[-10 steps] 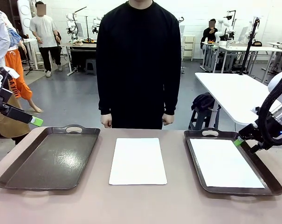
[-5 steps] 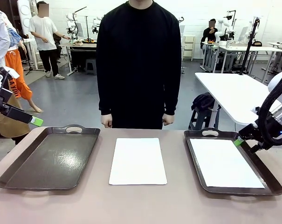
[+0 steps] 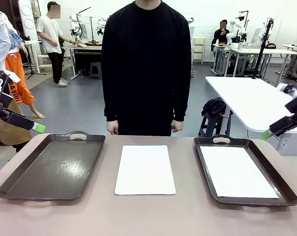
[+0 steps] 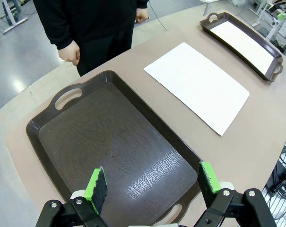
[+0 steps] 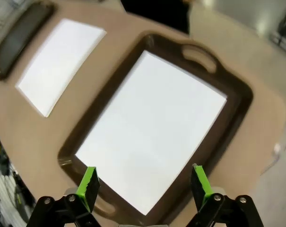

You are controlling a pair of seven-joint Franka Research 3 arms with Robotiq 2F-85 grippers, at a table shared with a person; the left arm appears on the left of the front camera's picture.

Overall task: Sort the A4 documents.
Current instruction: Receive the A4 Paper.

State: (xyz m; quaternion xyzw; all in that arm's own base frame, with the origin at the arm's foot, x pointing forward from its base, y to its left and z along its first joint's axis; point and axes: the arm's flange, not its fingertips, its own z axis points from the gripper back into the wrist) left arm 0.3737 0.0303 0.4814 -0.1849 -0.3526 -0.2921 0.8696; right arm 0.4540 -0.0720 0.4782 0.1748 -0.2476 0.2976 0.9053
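One white A4 document [image 3: 145, 169] lies flat on the bare table between two dark brown trays. A second A4 document [image 3: 235, 171] lies inside the right tray [image 3: 205, 164]. The left tray [image 3: 50, 167] holds nothing. My left gripper [image 3: 38, 128] hovers beyond the table's left edge, open; in the left wrist view it [image 4: 152, 183] hangs above the empty tray [image 4: 109, 142], with the middle sheet [image 4: 197, 84] beyond. My right gripper [image 3: 267, 133] hangs off the right side, open; in its wrist view it [image 5: 143, 185] is above the sheet [image 5: 152, 127] in the tray.
A person in black [image 3: 146, 69] stands at the far edge, hands [image 3: 112, 128] down by the table rim. Each tray has raised rims and handle cut-outs [image 3: 78, 136]. A white table [image 3: 246, 101] stands behind on the right.
My right gripper has lifted up and away to the right from the right tray's far corner. The left arm, the sheets and the trays have not moved.
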